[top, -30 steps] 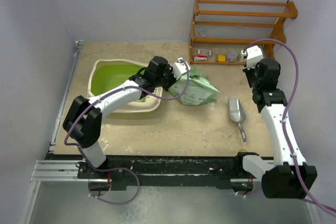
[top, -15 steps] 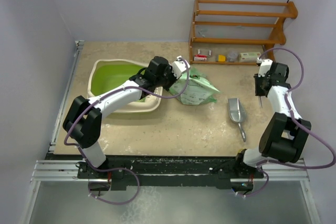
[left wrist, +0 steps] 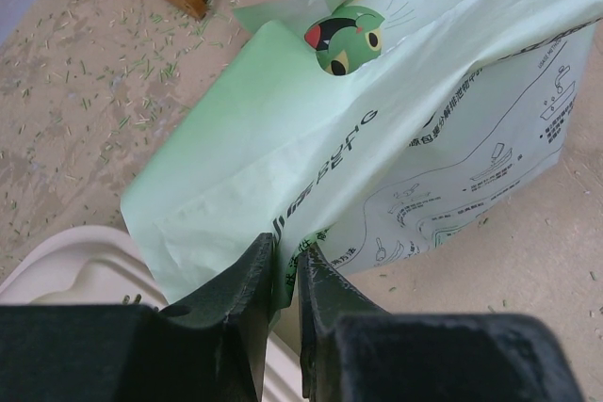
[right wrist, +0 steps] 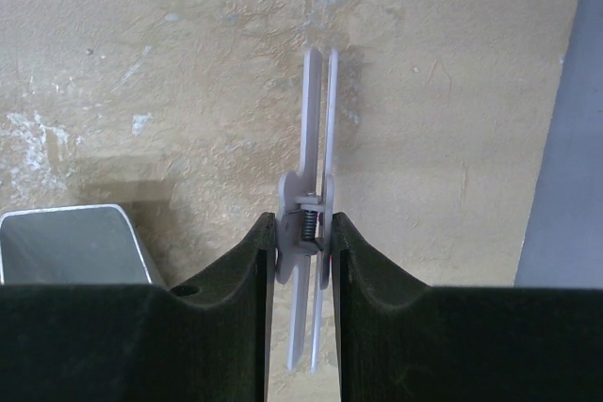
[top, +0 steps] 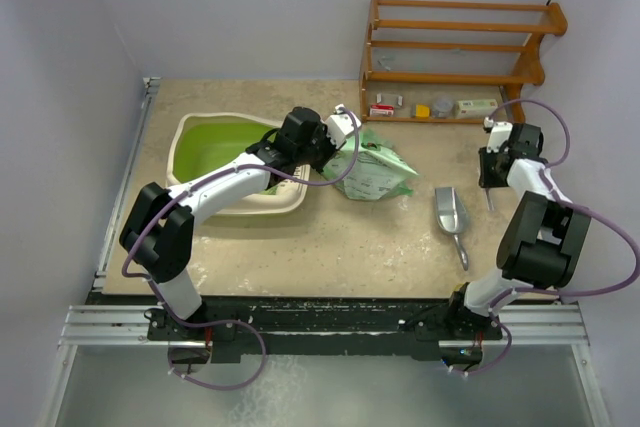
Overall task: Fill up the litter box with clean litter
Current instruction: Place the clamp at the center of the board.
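Pinching the bag (left wrist: 377, 138), 3 o'clock of the box (top: 262, 203): left claw (left wrist: 285, 249) — right claw (right wrist: 301, 223) squeezes a clip (right wrist: 318, 110), clear only up close.

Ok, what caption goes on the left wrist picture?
Left gripper pinches the edge of the green bag beside the litter box.

On the pale green bag (left wrist: 377, 138), Chinese characters, Latin lettering that could not be made out, a cartoon face and line-drawn instruction pictograms were printed. Nothing else could be read.
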Tool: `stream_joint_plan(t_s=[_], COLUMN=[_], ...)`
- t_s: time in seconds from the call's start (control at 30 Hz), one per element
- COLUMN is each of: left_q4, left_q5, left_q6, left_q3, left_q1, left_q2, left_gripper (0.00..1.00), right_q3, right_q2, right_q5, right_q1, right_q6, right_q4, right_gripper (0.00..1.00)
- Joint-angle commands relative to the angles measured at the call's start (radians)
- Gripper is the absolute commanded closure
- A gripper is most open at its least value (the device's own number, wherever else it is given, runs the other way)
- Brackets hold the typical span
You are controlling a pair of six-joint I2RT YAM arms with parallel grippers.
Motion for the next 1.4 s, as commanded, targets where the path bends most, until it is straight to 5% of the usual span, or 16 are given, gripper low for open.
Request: stream_joint_plan(t_s=[0.0, 0.4, 0.7, 0.87, 0.97, 1.07, 1.1, 1.37], left_q4=[0.073, 0.048, 0.025, 0.016, 0.013, 0.011, 0.011, 0.005], left_q5=[0.013, 0.013, 0.04, 0.048, 0.049, 0.055, 0.056, 0.056], left_q6=[-0.025, -0.013, -0.011, -0.006, -0.005, -0.003, -0.002, -0.001], left_q3=[0.035, 0.036, 0.064, 0.066, 0.066, 0.066, 0.067, 0.071], left_q1=[-0.003, -0.002, -0.002, -0.002, -0.004, -0.005, -0.004, -0.009], left_q2=[-0.045, -0.012, 0.015, 0.013, 0.008, 0.008, 0.007, 0.003], left_gripper=[0.87, 0.87, 0.87, 0.87, 0.87, 0.87, 0.87, 0.87], right_q3=[0.024, 0.086, 0.082, 0.082, 0.085, 0.081, 0.079, 0.027], right_q2=[-0.01, 0.092, 0.126, 0.121, 0.114, 0.098, 0.093, 0.041], right_q5=[-0.015, -0.083, -0.088, -0.093, -0.096, -0.086, -0.083, -0.068], right_q1=[-0.017, -0.085, -0.091, -0.091, -0.091, -0.091, -0.092, -0.091], right_q6=[0.027, 0.051, 0.03, 0.036, 0.041, 0.046, 0.047, 0.054], right_q4=[0.054, 0.012, 0.008, 0.002, -0.001, 0.01, 0.012, 0.073], right_gripper=[1.0, 0.99, 0.61, 0.5, 0.64, 0.96, 1.0, 1.0])
